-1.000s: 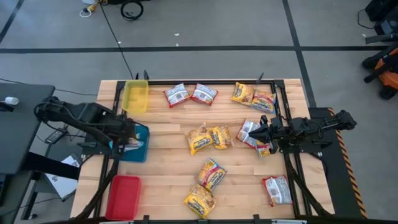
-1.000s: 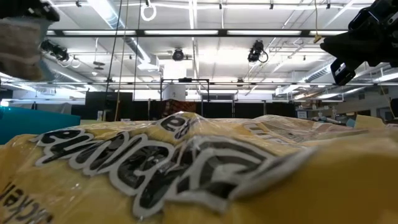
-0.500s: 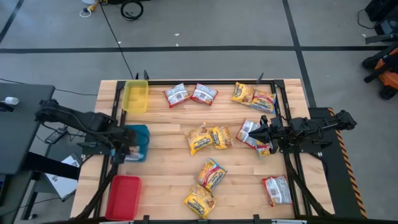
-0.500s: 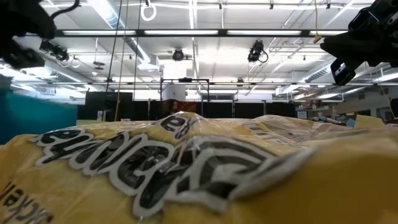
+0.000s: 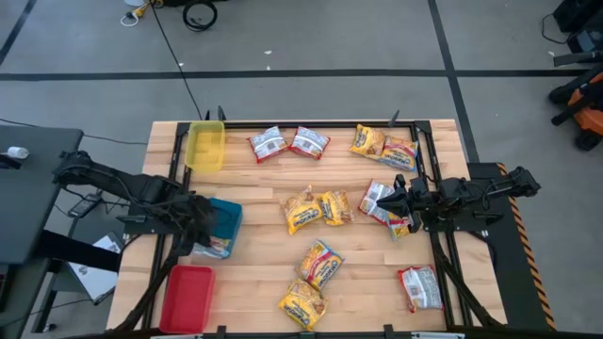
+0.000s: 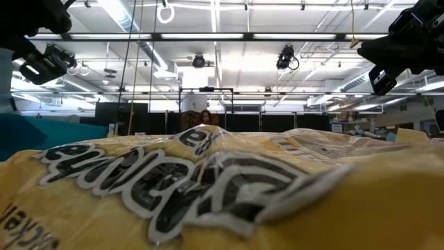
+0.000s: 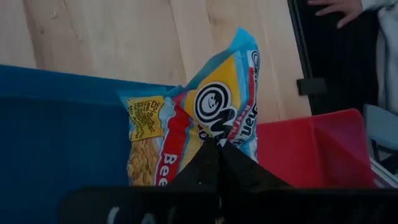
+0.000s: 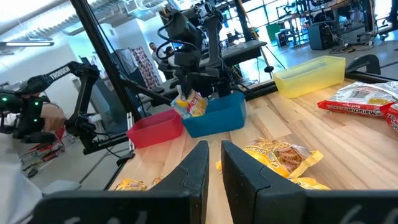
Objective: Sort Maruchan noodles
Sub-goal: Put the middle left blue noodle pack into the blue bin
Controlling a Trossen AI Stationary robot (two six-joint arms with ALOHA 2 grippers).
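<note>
A wooden table is standing on a grey floor, framed by a dark rail, with both arms reaching in from its ends.

Along the left side three trays are lying in a row: one yellow tray far, one blue tray in the middle, and one red tray near. The left gripper is hovering at the near left corner of the blue tray, its fingers pressed together on the end of a yellow, red and blue packet. The packet is hanging lengthwise away from the fingers, over the blue tray's near edge, with the red tray on its near side. The blue tray is lying just right of and slightly beyond this gripper, so the drop probably calls for only a short shift that way.

Farther right, the other noodle packets are lying scattered: six yellow-orange ones and at least four red-and-white ones, with one more by the right arm too hidden to sort by colour.

At the right edge the right gripper is waiting over a red-and-white packet, its fingers slightly apart with nothing between them. It is the nearer arm for the right-hand packets.
</note>
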